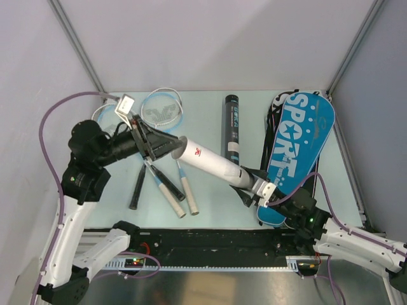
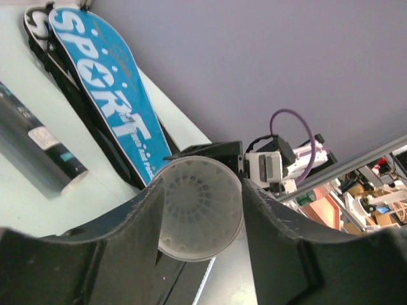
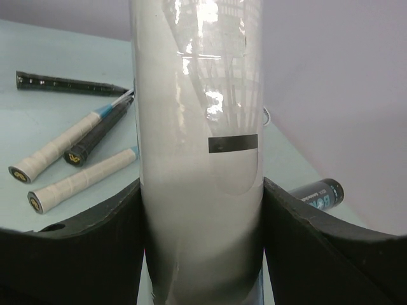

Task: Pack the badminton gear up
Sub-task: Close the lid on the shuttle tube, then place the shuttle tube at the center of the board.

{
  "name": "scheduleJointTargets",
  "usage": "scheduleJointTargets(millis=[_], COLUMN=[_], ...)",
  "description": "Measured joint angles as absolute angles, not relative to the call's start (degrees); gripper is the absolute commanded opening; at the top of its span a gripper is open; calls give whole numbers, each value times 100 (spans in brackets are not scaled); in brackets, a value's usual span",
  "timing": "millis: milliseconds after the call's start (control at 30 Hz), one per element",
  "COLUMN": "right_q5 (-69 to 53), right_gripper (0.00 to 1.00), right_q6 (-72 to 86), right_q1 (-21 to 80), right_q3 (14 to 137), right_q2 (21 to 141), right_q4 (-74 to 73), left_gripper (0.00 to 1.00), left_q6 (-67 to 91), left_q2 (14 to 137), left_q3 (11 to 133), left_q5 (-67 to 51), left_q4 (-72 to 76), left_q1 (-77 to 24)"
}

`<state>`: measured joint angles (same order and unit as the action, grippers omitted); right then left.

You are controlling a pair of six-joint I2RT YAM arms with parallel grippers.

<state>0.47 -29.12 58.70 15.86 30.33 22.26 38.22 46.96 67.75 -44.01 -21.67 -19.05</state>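
My right gripper (image 1: pixel 255 188) clamps one end of the white shuttlecock tube (image 1: pixel 206 159), just left of the blue SPORT racket cover (image 1: pixel 299 136). My left gripper (image 1: pixel 170 147) is at its open end; I cannot tell whether it grips.

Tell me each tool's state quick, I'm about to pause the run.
Left tool: at the white tube's open end, grip cannot be told.
Right tool: closed, holding the white tube's other end.

White tube (image 1: pixel 210 162) aloft, black tube (image 1: pixel 231 127) flat, rackets (image 1: pixel 168 196) scattered
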Motion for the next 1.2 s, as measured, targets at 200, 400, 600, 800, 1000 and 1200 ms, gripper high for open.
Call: scheduleJointTargets(millis=[200, 400, 600, 800, 1000, 1200], right_q5=[228, 814, 1728, 1887, 1581, 1328], right_gripper=[33, 31, 29, 29, 31, 39], right_q6=[-2526, -1684, 183, 2340, 3378, 3559], right_q1=[5881, 5859, 5225, 3826, 2744, 2359], right_q3=[1586, 1588, 1984, 2886, 3566, 4497], right_q2=[2985, 3288, 4195, 5360, 6702, 8224], right_q4=[2283, 2351, 1942, 1068, 701, 624], left_gripper=[96, 100, 100, 100, 100, 100], left_q6=[3662, 3376, 2864, 2368, 2036, 1865], left_q2=[5030, 4974, 4348, 3481, 3371, 3457], left_q3=[7865, 8300, 7658, 6025, 4515, 4283], left_q5=[-4042, -3461, -2545, -1503, -910, -746], left_q4=[-2270, -2237, -2171, -2189, -2408, -2576], left_q1=[-1675, -1468, -1441, -1433, -1426, -1422])
